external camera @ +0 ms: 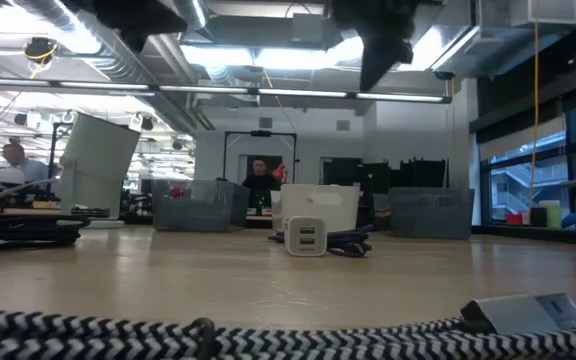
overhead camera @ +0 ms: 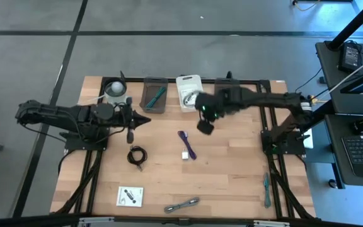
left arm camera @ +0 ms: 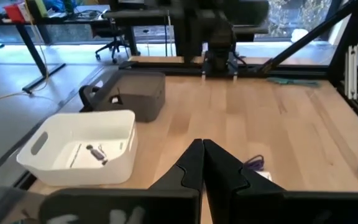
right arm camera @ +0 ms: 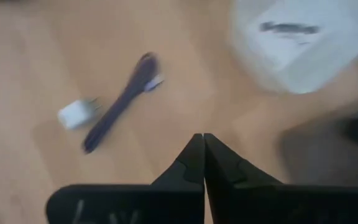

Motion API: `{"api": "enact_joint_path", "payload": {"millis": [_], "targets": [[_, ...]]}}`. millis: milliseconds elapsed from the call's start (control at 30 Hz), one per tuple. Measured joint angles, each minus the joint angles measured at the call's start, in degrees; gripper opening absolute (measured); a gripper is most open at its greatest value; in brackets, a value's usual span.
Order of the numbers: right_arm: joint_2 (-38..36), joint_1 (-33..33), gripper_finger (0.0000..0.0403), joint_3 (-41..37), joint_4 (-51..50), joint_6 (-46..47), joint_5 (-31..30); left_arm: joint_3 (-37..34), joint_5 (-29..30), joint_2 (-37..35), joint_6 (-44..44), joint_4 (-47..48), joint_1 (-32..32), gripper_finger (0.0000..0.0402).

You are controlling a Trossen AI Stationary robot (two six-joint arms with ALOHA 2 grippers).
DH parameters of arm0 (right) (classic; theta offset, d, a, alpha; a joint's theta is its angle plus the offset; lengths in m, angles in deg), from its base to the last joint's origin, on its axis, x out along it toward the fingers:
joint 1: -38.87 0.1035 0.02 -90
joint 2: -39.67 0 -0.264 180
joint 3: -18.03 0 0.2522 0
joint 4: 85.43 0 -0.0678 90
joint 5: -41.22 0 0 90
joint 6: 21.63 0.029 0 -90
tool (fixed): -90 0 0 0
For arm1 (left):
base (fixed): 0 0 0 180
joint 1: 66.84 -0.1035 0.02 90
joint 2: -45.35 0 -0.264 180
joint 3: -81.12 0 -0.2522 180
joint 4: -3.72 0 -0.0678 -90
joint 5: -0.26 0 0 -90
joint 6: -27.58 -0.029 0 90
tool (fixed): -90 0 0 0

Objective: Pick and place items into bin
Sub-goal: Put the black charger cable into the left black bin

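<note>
My right gripper (overhead camera: pixel 205 128) hangs shut above the table's middle, just near the white bin (overhead camera: pixel 189 91). In its wrist view the shut gripper (right arm camera: pixel 202 140) points down at bare wood, with the purple strap (right arm camera: pixel 123 102) and a small white cube (right arm camera: pixel 74 114) lying flat off to one side. My left gripper (overhead camera: pixel 146 120) is shut and level, and points toward the table's right. The coiled black cable (overhead camera: pixel 136 154), a white card (overhead camera: pixel 131 196), a grey metal tool (overhead camera: pixel 181 204) and a teal tool (overhead camera: pixel 266 189) lie on the table.
A grey bin (overhead camera: pixel 154 94) holding a teal tool stands left of the white bin at the far edge. The white bin (left arm camera: pixel 79 149) has a card inside. A pale cup with a ball (overhead camera: pixel 113 88) sits at the far left. A person shows beyond the table (external camera: pixel 258 180).
</note>
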Motion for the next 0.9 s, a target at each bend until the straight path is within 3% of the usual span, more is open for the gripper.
{"api": "enact_joint_path", "payload": {"millis": [233, 533, 667, 767, 900], "targets": [[-14.05, 6.53, 0.0, -25.98, 21.75, 4.07, 5.17, 5.72, 1.45, 4.04, 4.34, 7.32, 0.0, 0.0003], [-35.43, 13.5, 0.0, -48.84, 26.63, 10.7, 4.63, 17.83, 2.54, 14.94, 17.71, 27.09, 0.03, 0.0003], [-43.4, 15.11, 0.0, -56.75, 31.47, 10.74, 4.45, 21.45, -0.46, 20.54, 28.96, 36.42, 0.11, 0.0003], [-47.8, 15.62, 0.0, -61.42, 35.31, 10.88, 4.47, 21.78, -5.0, 23.59, 40.06, 40.36, -0.03, 0.0003], [-51.71, 15.65, 0.0, -65.45, 38.97, 11.21, 4.54, 21.78, -6.85, 27.69, 54.38, 45.97, 0.0, 0.0003]]}}
